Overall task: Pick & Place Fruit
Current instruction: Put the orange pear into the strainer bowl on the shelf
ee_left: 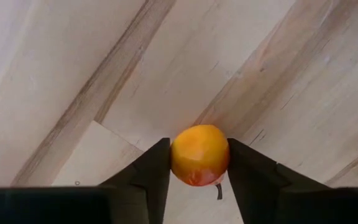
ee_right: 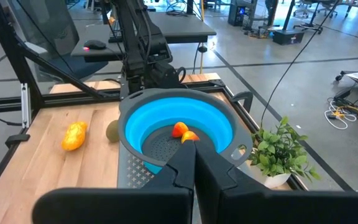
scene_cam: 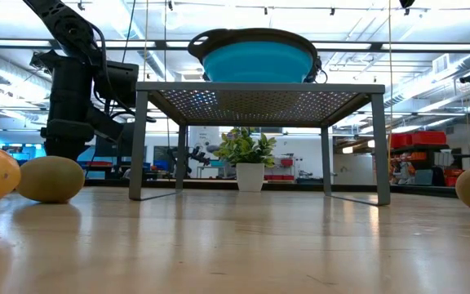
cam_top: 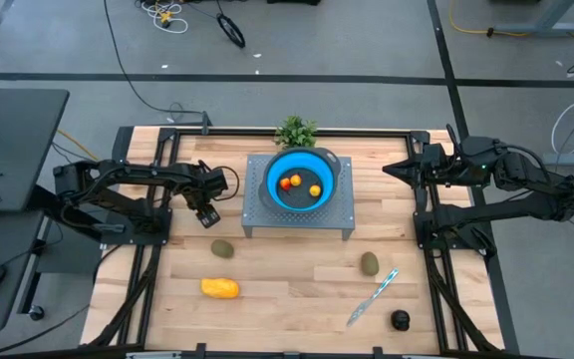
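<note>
- The left pincer (ee_left: 199, 180) stands partly closed, its two dark fingers (ee_left: 151, 177) pressed against either side of a small round orange fruit (ee_left: 199, 155) that sits between them; pale wood of the table (ee_left: 73, 74) fills the frame behind it.
- In the high view the left pincer (cam_top: 207, 211) sits left of centre, just left of the grey perforated stand (cam_top: 257, 214), over bare table; the fruit it grips cannot be made out there.
- The right pincer (ee_right: 194, 163) is closed tight with nothing in it; in the right wrist view its joined fingers point toward the blue bowl (ee_right: 142, 134).
- From above, the right pincer (cam_top: 391, 169) lies at the upper right of the table, apart from the stand.
- The blue bowl (cam_top: 277, 189) rests on the stand at upper centre and holds small orange fruits (cam_top: 289, 181) and another orange piece (cam_top: 315, 189).
- A green plant sprig (cam_top: 295, 130) stands just behind the bowl.
- An olive-brown oval (cam_top: 223, 247) lies below the left pincer, and a yellow-orange oblong (cam_top: 220, 288) lower still.
- A second olive-brown oval (cam_top: 369, 263) lies lower right of the stand, a blue-handled knife (cam_top: 373, 296) beside it, and a near-black round fruit (cam_top: 400, 319) near the lower right corner.
</note>
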Controlling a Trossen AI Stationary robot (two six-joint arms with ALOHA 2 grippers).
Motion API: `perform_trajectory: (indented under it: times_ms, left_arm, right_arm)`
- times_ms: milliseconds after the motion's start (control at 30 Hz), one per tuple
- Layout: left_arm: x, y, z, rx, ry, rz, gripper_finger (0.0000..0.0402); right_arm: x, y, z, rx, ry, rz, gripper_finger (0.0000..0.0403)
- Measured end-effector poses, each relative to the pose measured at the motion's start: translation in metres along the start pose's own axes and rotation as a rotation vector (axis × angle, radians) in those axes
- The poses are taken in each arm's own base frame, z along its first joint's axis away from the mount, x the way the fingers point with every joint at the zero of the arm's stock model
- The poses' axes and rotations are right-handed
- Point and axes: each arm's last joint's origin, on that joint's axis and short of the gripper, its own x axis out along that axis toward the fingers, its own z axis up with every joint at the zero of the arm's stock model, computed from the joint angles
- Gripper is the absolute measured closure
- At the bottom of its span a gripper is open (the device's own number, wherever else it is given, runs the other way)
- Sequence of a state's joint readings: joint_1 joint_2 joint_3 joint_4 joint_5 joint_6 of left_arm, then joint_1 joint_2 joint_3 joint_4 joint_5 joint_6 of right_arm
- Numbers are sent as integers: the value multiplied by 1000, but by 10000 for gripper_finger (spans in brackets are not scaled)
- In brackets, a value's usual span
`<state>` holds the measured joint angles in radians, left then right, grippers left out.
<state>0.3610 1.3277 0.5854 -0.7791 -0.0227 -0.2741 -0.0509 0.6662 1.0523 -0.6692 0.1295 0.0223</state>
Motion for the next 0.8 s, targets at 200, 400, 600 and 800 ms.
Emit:
perform_trajectory:
  times_ms: [200, 400, 600, 800]
  left_arm:
    - [0, 0, 0, -1, 0, 0, 251]
    - [0, 0, 0, -1, 0, 1, 251]
    - [0, 0, 0, -1, 0, 1, 257]
    - [0, 0, 0, -1, 0, 1, 256]
  right_arm:
    - [0, 0, 0, 0, 0, 0, 396]
    - [0, 0, 0, 0, 0, 0, 396]
    - [0, 0, 0, 0, 0, 0, 396]
    - [0, 0, 0, 26, 0, 1, 396]
